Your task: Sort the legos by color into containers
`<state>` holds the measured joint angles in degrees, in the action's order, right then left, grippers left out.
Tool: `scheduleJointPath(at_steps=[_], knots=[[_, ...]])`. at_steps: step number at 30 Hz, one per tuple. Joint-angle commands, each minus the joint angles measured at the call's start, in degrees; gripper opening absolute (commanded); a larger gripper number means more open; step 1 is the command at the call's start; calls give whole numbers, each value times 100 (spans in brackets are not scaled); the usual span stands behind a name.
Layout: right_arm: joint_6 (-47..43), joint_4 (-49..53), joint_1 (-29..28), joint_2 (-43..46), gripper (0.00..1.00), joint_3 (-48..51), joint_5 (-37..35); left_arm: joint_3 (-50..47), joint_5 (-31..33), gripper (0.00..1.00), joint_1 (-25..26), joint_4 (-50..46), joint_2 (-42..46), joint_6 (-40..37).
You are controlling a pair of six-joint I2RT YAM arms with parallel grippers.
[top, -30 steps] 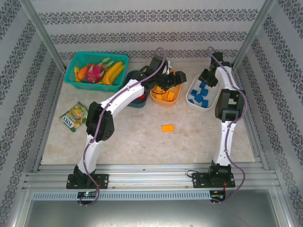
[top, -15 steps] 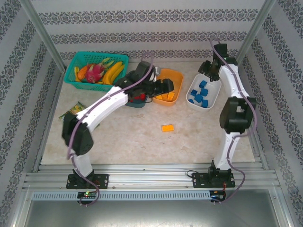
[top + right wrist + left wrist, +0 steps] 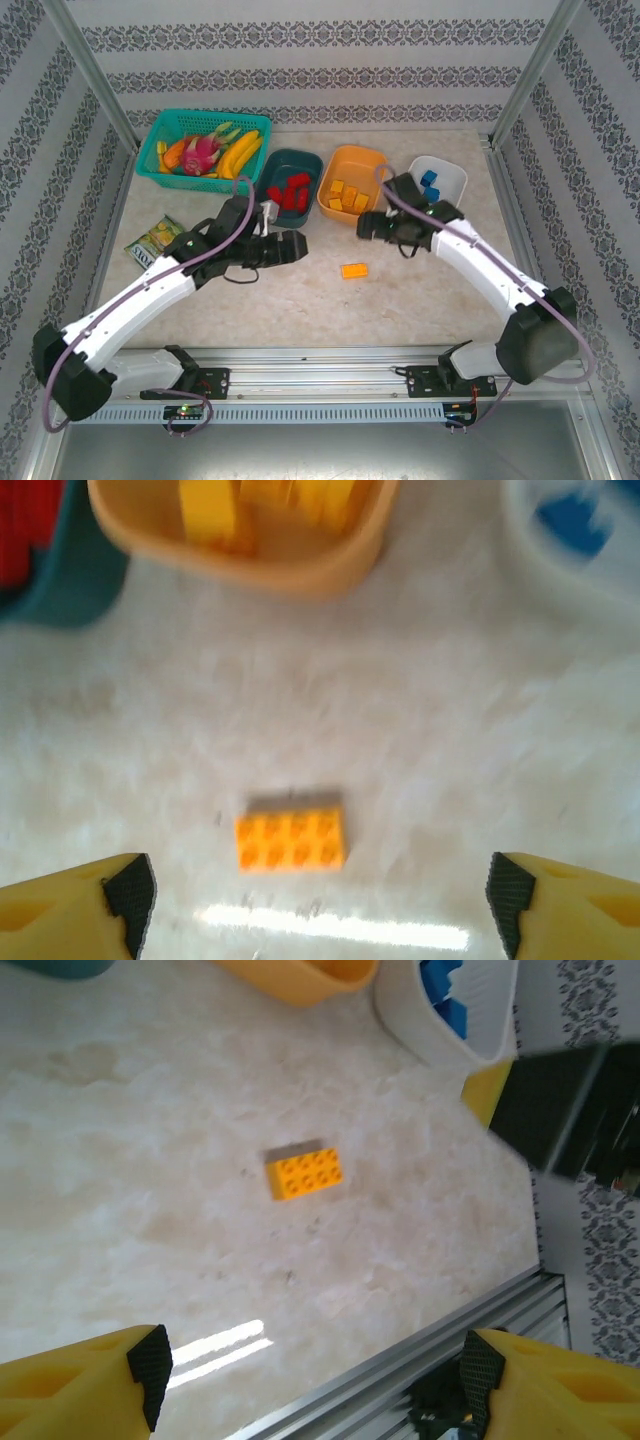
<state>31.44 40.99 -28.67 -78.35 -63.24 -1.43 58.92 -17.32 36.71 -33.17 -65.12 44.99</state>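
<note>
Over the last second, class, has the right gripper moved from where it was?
Yes. The right gripper swung left and lower in the top view, off the white tub, to just below the orange tub.

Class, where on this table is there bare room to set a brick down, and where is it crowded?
Free: the marble between the orange brick and the front rail. Crowded: the back row of fruit basket, teal tub, orange tub, white tub.
</note>
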Motion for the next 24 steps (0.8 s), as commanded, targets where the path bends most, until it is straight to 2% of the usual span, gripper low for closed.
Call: scheduleJointPath(at_steps=[1,5,9,19,24], knots=[[579,206,-579,107,98,434,-561,-415,146,79,46,-243,449,92],[771,38,-1058,-304,98,600,-651,-744,152,79,47,-260,770,228],[734,-185,-1198,-899,98,535,-577,-939,209,79,47,-260,952,309],[421,-307,-1092,-2053,98,45,-713,-933,289,79,47,-343,1063,371],[313,-347,-1014,-2431,94,-189,-664,-936,296,79,47,-315,1081,426]])
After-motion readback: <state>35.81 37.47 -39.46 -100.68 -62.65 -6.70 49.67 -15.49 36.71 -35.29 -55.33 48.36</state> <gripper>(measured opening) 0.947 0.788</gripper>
